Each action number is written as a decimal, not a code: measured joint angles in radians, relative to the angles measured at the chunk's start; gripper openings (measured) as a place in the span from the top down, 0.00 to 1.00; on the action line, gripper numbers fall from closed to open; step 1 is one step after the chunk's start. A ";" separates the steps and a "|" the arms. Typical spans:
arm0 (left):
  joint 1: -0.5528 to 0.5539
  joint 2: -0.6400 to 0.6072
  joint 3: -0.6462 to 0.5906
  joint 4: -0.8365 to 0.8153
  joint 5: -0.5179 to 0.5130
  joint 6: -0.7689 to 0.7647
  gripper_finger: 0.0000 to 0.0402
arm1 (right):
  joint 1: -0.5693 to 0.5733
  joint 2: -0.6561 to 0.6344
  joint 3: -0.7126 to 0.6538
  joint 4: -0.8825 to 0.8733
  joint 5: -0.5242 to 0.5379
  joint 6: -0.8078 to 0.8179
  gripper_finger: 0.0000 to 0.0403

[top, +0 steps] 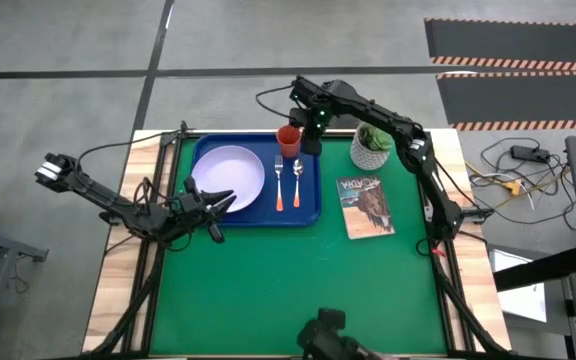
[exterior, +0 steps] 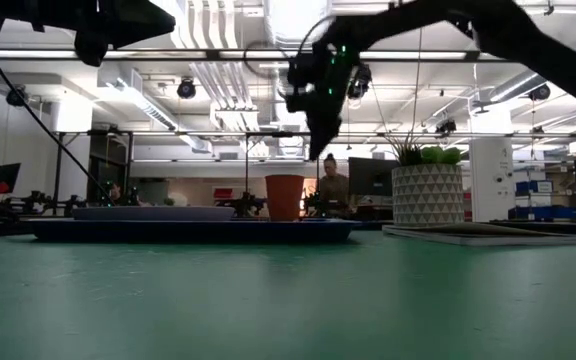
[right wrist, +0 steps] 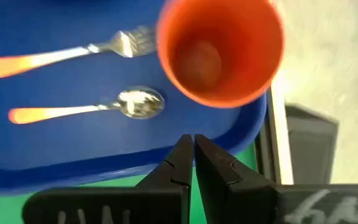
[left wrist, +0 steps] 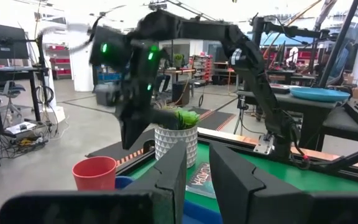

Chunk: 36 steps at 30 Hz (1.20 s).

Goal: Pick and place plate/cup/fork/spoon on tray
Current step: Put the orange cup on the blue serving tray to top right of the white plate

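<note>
High view is showing the plate (top: 230, 176), cup (top: 289, 141), fork (top: 279, 183) and spoon (top: 298, 182) all lying on the tray (top: 312, 208) — the task is looking finished. The right gripper (top: 311, 147) is hovering just beside the cup, fingers clenched and empty; the left gripper (top: 211, 203) (fingers released) is held up in the air near the plate's near-left edge. A potted plant (top: 372, 146) and booklet (top: 365, 206) are standing right of the tray on the desk (top: 298, 280), clear of both arms.

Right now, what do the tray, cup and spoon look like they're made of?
The tray looks like blue plastic: one even colour, with a smooth rounded rim. The cup is probably plastic too, matte orange-red with thin walls, though ceramic can't be ruled out. The spoon has a shiny silver bowl that reflects light like metal, and an orange handle, likely plastic.
</note>
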 joint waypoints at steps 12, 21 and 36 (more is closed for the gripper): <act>0.000 0.001 0.000 0.000 0.000 0.000 0.86 | -0.075 0.017 -0.220 0.210 0.000 0.034 0.98; 0.000 0.002 0.000 0.000 -0.001 0.001 0.86 | -0.051 0.017 -0.268 0.361 -0.002 0.059 0.98; 0.000 0.002 0.000 0.000 -0.001 0.001 0.86 | -0.043 0.018 -0.269 0.378 -0.004 0.090 0.98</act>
